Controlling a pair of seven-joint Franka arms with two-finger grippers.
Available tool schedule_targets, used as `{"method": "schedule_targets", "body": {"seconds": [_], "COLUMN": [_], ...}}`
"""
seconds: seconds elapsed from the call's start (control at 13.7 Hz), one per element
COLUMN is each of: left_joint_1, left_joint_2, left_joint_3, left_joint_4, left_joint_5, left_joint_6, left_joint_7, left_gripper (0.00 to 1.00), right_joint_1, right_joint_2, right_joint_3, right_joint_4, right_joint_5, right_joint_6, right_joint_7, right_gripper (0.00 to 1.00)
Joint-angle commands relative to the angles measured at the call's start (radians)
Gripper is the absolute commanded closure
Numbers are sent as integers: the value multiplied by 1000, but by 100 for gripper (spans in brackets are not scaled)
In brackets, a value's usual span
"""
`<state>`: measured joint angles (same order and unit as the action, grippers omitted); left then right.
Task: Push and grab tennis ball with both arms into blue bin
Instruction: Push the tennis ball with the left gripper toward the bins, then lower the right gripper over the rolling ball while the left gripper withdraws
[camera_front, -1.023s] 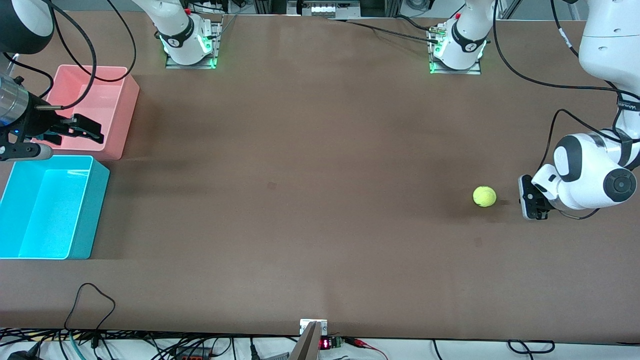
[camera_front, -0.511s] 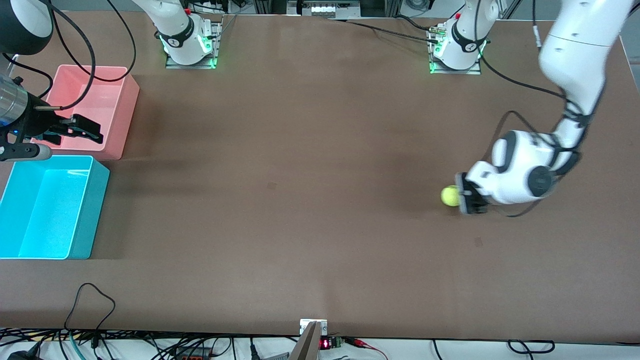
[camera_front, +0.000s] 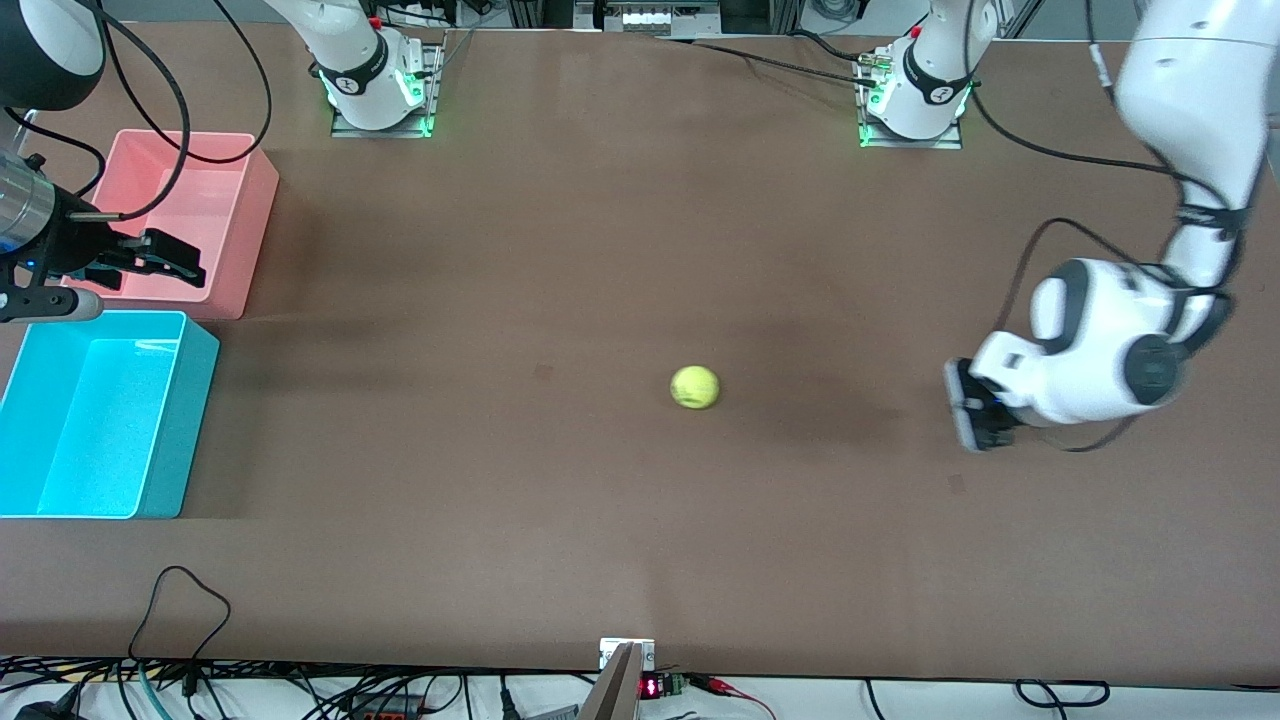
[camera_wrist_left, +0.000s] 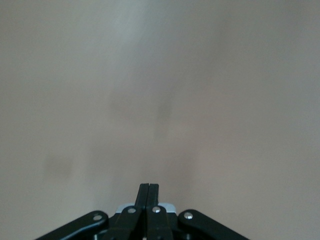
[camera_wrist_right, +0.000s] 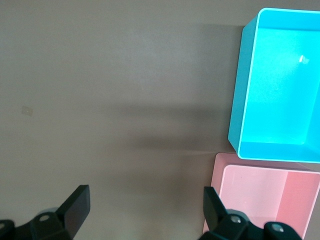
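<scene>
The tennis ball (camera_front: 694, 387) lies alone on the brown table near its middle. My left gripper (camera_front: 972, 410) is shut and empty, low over the table toward the left arm's end, well apart from the ball. In the left wrist view its shut fingers (camera_wrist_left: 149, 192) show over bare table, and the ball is out of view. My right gripper (camera_front: 170, 258) is open and empty, held over the pink bin (camera_front: 255, 240). It waits beside the blue bin (camera_front: 185, 430), which is empty. The right wrist view shows the open gripper (camera_wrist_right: 145, 205), the blue bin (camera_wrist_right: 239, 100) and the pink bin (camera_wrist_right: 260, 195).
The two bins stand side by side at the right arm's end of the table, the blue one nearer the front camera. Black cables hang from both arms. Both arm bases (camera_front: 378, 85) stand along the table's back edge.
My left gripper swept toward the right arm's end, struck the ball, then drew back a little. The ball rolled from the left arm's end to the table's middle. The right arm has not moved.
</scene>
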<state>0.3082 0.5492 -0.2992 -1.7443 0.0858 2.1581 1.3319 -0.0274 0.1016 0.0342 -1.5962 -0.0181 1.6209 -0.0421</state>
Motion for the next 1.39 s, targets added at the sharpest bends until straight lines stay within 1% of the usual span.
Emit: {"method": "schedule_targets", "body": {"seconds": [0.0,0.15,0.37,0.44,0.58,0.73,0.8,0.88,0.95,1.02,1.17,1.24,1.32], "left_joint_1": [17,9,2,-15,-64,-96,-134,-212,-275,-303,-305,-308,-308], "left_joint_2": [-9,-8,-8,-8,-27,-50,-78,-100,-124,-146,-193,-212,-224], "left_joint_3": [-9,-11,-21,-23,-9,3,35,123,196,222,230,241,256], "left_joint_4": [76,155,229,248,261,261,259,261,261,261,255,261,262], "left_joint_5": [51,51,52,54,52,52,52,48,37,37,28,-10,-35], "left_joint_6": [-72,-141,-188,-207,-227,-262,-264,-271,-277,-281,-291,-305,-304], "left_joint_7": [3,-2,-2,-5,-23,-106,-167,-254,-342,-449,-717,-860,-952], "left_gripper": [100,100,100,100,100,100,100,100,100,100,100,100,100], "right_joint_1": [-9,-9,-9,-9,-9,-8,-6,-5,0,1,9,10,9], "right_joint_2": [-2,1,6,12,13,24,33,39,44,46,62,69,75], "right_joint_3": [7,7,7,7,7,9,9,9,9,10,16,16,16], "right_joint_4": [1,-1,-1,-1,-1,-1,-1,-1,1,-1,-1,-1,-1], "right_joint_5": [0,0,0,0,0,0,0,-2,-2,-2,-2,-2,0], "right_joint_6": [-10,-12,-12,-12,-12,-12,-12,-12,-12,-12,-12,-13,-13], "right_joint_7": [8,8,5,4,2,-4,-10,-13,-16,-16,-16,-18,-22], "right_gripper": [0,0,0,0,0,0,0,0,0,0,0,0,0]}}
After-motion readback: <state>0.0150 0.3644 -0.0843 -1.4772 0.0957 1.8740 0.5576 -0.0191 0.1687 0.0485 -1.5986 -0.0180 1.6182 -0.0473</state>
